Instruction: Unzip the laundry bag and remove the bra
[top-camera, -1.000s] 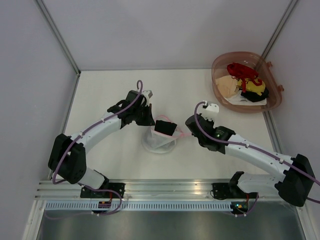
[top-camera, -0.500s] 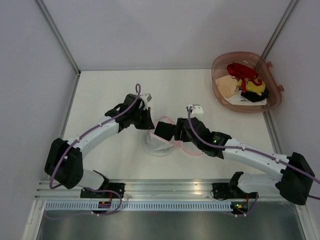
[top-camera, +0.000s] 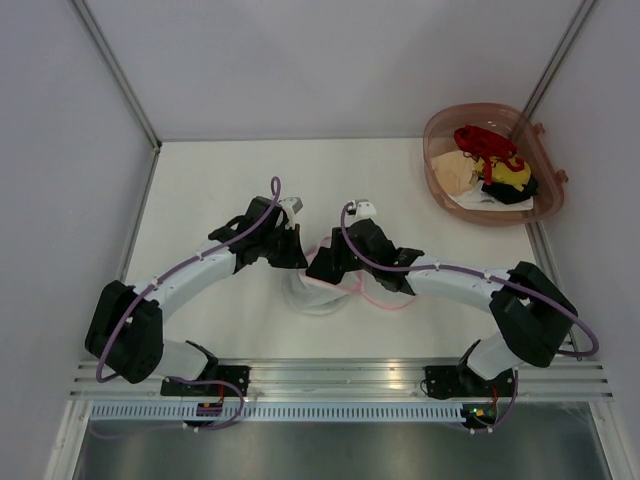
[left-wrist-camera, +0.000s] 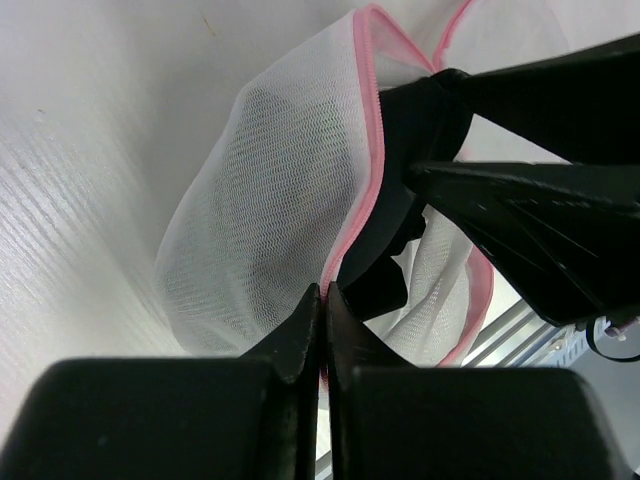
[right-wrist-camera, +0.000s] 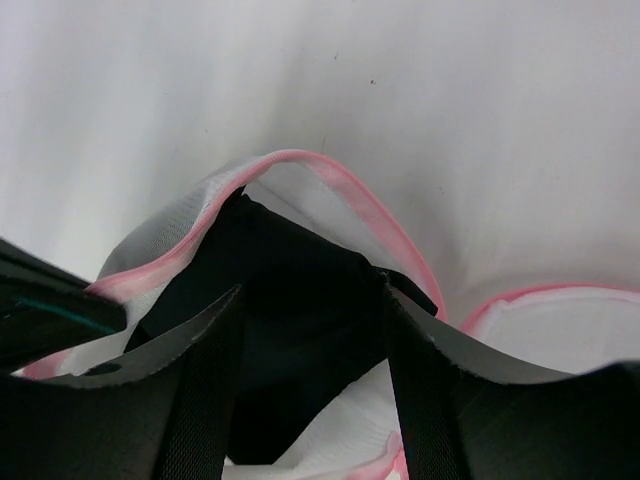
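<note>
The bag stands a little below the middle of the top view, on the white table, between the two arms. The left claw is pressed together on the pink rim of the bag. I think it pinches there to keep the mouth lifted and wide, so the other arm can enter.

The right claw has its fingers apart, one on each side of the black bra, which sticks up out of the open mouth. This looks like the pose before a grasp. From these views I cannot tell if the pads already touch the cloth.

The zipper seems already undone, because the rim gapes, but the slider itself I do not find anywhere.

In the top view both claws and the bra merge into one dark mass, so the contact is hard to read there. The lower part of the bra is sunk in the mesh and only a shadow shows through. The bottom of the bag is cut off in the right wrist view.

A brownish basket with coloured garments sits in the upper right corner, well apart
</note>
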